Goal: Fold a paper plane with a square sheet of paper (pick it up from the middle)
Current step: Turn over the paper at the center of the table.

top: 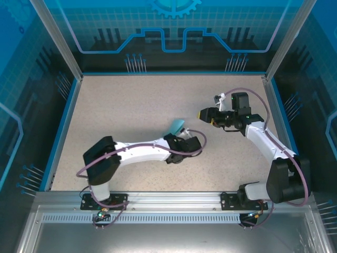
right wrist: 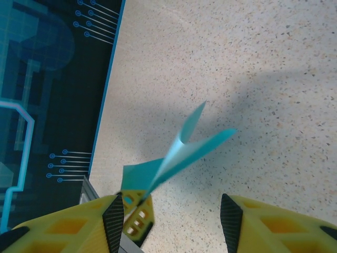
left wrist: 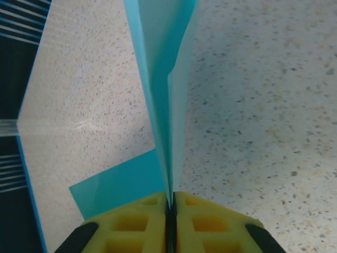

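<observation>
"Between my left fingertips, hard against the wrist camera: my left gripper (left wrist: pixel 171 204) is clamped flat on the paper plane (left wrist: pixel 164 79), yellow pads (left wrist: pixel 131 224) pressed together with only the light-blue paper's thickness between them."

"And beyond the pads?"

"Folded layers rise straight out of the closed jaws as a narrow keel, seen edge-on. One flap (left wrist: pixel 120 184) spreads off to the left, low over the speckled table (left wrist: pixel 263 116); whether it touches the tabletop, I cannot tell. Farther off stands a dark striped wall (left wrist: pixel 10 63)."

"Your right side?"

"My right gripper (right wrist: pixel 172 217) stands wide apart, nothing between its fingers (right wrist: pixel 73 226). Past them the plane shows two wings splayed in a V, pinched at the bottom by my left fingertips and apart from my right ones. Behind it lie bare tabletop and a dark panel with blue circuit lines (right wrist: pixel 42 79)."

"And from overhead?"

"My left arm (top: pixel 137 153) reaches from its base at the near edge to mid-table, the plane poking out beyond its tip. A purple cable (top: pixel 201 141) loops beside my left wrist. My right arm (top: pixel 268 153) bends in from the right, its gripper near the plane, just to the plane's right, not touching it. A blue-patterned back wall (top: pixel 168 31) closes the far end."
</observation>
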Controlling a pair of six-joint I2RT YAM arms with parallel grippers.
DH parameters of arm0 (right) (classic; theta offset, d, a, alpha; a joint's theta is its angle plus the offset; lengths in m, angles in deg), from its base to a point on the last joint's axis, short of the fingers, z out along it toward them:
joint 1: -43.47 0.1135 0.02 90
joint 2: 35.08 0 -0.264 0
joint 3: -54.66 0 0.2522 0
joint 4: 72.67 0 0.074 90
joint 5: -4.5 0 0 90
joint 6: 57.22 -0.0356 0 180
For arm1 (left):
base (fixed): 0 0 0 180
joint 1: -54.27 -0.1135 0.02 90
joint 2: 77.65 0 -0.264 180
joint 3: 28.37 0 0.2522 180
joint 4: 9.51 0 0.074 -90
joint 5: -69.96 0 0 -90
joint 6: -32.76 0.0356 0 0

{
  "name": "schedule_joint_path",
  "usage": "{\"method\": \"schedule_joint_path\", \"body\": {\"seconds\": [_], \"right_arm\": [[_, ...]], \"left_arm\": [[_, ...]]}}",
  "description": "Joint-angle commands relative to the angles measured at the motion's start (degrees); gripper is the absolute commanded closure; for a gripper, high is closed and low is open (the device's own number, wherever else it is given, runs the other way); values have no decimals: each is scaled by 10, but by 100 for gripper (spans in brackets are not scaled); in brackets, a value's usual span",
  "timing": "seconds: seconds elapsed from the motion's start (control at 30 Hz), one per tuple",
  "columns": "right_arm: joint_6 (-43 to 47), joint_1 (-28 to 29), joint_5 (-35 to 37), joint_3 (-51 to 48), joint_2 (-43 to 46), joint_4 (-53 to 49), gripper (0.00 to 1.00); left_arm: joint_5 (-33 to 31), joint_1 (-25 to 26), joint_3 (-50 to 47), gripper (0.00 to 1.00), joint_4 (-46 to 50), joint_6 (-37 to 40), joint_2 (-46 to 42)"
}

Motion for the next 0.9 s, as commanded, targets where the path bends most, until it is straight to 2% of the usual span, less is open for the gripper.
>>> {"method": "schedule_joint_path", "body": {"seconds": [0.0, 0.4, 0.57, 0.87], "right_arm": [[12, -14, -20, -12, 11, -7, 45], [-5, -10, -61, -23, -38, 37, 47], [-7, 3, -58, -23, -74, 54, 48], [2, 49, -40, -23, -159, 79, 53]], "left_arm": [[-53, 26, 19, 86, 10, 9, 45], [-31, 57, 5, 74, -38, 15, 103], [7, 60, -6, 65, -62, 22, 96], [71, 61, -20, 58, -89, 28, 82]]}}
